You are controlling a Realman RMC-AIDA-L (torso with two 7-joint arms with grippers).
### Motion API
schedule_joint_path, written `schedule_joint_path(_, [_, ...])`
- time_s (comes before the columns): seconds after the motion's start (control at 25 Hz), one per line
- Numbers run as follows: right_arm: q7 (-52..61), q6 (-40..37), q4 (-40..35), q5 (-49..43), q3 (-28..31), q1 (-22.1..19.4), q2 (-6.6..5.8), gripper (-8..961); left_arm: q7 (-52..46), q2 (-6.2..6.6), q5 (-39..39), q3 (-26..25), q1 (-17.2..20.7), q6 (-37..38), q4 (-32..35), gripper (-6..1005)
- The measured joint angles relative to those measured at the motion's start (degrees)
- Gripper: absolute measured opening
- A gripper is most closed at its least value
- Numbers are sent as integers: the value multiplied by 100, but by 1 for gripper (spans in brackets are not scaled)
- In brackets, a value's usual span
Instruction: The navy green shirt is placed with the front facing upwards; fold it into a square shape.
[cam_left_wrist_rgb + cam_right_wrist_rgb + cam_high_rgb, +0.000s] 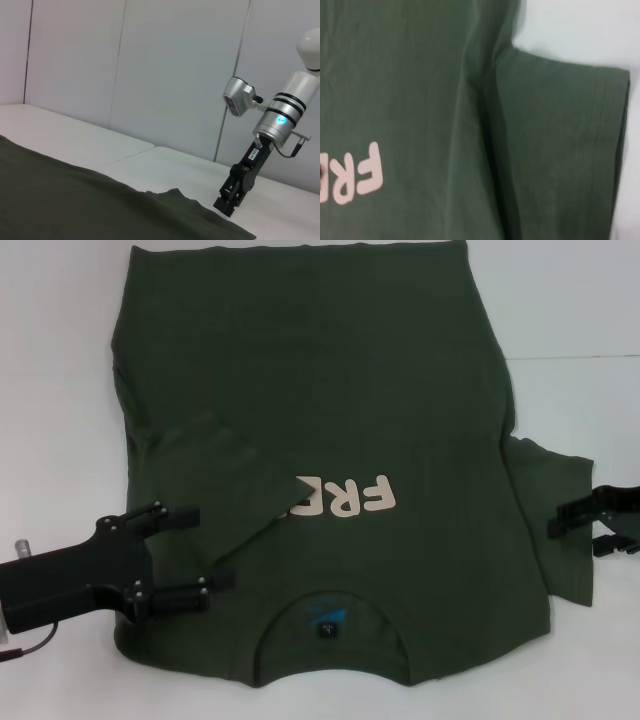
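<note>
Shirt: navy green shirt (330,410) lies front-up on white table (60,390); left sleeve (225,475) is folded across print.
Print: off-white "FRE" (350,498) readable.
Collar: small blue label (328,620).
Left gripper (185,558): fingers apart above shirt.
Right gripper (585,525): fingers apart beside right sleeve (555,510).

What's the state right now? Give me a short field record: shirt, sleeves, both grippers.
shirt: navy green shirt flat on the white table, print up, collar nearest the robot
left sleeve: already folded in over the chest, covering part of the print
right sleeve: sticking out flat on the table, not folded
left gripper: open, over the shirt's left shoulder, holding nothing
right gripper: open, at the right sleeve's outer edge, not gripping
</note>
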Motion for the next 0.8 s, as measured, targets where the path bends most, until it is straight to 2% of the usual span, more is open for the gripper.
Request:
schedule_joint_path(0.2, [53, -1, 0, -10, -289, 8, -6, 770, -17, 0, 8, 0, -13, 1, -5, 936])
schedule_joint_path(0.8, [60, 60, 0, -17, -305, 12, 76, 770, -8, 0, 9, 0, -20, 1, -6, 936])
